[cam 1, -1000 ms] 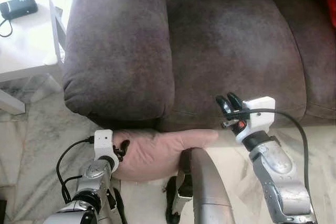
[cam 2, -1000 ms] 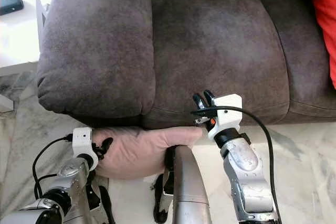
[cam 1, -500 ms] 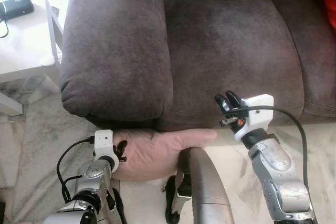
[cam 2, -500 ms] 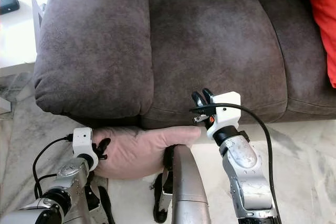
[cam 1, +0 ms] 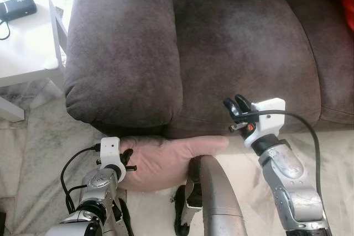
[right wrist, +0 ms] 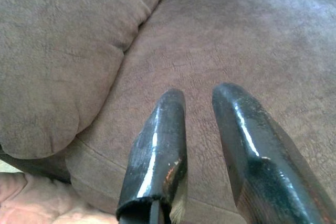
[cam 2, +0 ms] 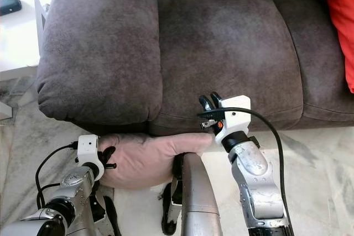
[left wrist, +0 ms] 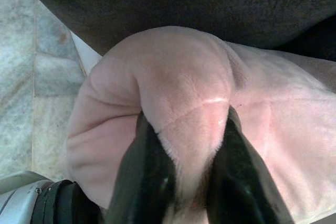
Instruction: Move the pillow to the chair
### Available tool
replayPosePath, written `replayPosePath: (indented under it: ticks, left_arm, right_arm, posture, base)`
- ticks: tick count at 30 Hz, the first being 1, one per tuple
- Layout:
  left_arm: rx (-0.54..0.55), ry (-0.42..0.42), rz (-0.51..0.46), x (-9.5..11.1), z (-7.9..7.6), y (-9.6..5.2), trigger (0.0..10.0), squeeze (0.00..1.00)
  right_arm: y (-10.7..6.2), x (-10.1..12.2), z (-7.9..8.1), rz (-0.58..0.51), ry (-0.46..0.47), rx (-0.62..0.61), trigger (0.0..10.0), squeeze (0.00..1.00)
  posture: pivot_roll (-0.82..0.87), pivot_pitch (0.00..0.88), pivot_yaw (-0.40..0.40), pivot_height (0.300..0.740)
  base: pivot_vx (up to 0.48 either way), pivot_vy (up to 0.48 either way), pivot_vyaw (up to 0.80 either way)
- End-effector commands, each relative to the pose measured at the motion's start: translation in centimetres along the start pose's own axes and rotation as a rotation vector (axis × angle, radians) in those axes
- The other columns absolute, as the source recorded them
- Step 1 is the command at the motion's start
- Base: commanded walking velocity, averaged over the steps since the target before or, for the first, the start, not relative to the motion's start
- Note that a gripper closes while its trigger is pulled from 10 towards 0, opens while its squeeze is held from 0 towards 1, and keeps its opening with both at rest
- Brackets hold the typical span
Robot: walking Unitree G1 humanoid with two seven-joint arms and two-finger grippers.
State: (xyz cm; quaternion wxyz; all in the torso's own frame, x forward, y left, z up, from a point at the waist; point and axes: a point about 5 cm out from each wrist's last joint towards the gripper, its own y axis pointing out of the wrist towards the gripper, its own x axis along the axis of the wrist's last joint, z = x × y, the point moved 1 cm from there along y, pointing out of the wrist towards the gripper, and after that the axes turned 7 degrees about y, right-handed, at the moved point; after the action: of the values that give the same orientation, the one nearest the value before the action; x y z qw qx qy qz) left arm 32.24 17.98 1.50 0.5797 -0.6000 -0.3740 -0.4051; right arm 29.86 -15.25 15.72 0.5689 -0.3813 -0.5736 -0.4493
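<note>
A pale pink pillow (cam 1: 166, 161) hangs low in front of the dark brown chair, just below its seat's front edge. My left gripper (cam 1: 126, 158) is shut on the pillow's left end; in the left wrist view both black fingers (left wrist: 149, 156) pinch a fold of the pink fabric (left wrist: 184, 87). My right gripper (cam 1: 235, 103) hovers at the front edge of the seat cushion (cam 1: 243, 42), above the pillow's right end. It is open, fingers (right wrist: 157, 145) a little apart, nothing between them.
The chair's thick armrest (cam 1: 121, 42) bulges at the left. A white side table (cam 1: 22, 48) with a black device (cam 1: 16, 8) stands left of it. A red cushion (cam 2: 340, 20) lies at the far right. Marble floor (cam 1: 38, 147) lies below.
The view has shifted slightly. My right gripper has edged a little to the left along the seat's front edge. The pillow stays in my left gripper.
</note>
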Motion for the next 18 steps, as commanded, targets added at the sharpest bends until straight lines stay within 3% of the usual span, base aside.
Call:
replayPosePath:
  ticks: [1, 18]
  left_arm:
    - [-0.022, 0.001, 0.059, -1.66, -0.5, -0.42, 0.0, 0.0]
    - [-0.017, -0.006, 0.021, -2.21, -0.79, -0.87, 0.0, 0.0]
  right_arm:
    - [-0.28, -0.59, -0.1, 0.016, 0.005, -0.007, 10.0, 0.0]
    - [0.62, -0.99, 0.5, 0.001, 0.028, -0.005, 10.0, 0.0]
  posture:
    - [-0.15, 0.348, -0.156, 0.557]
    - [-0.12, 0.321, -0.132, 0.557]
  base:
    - [0.0, 0.0, 0.0]
    - [0.0, 0.0, 0.0]
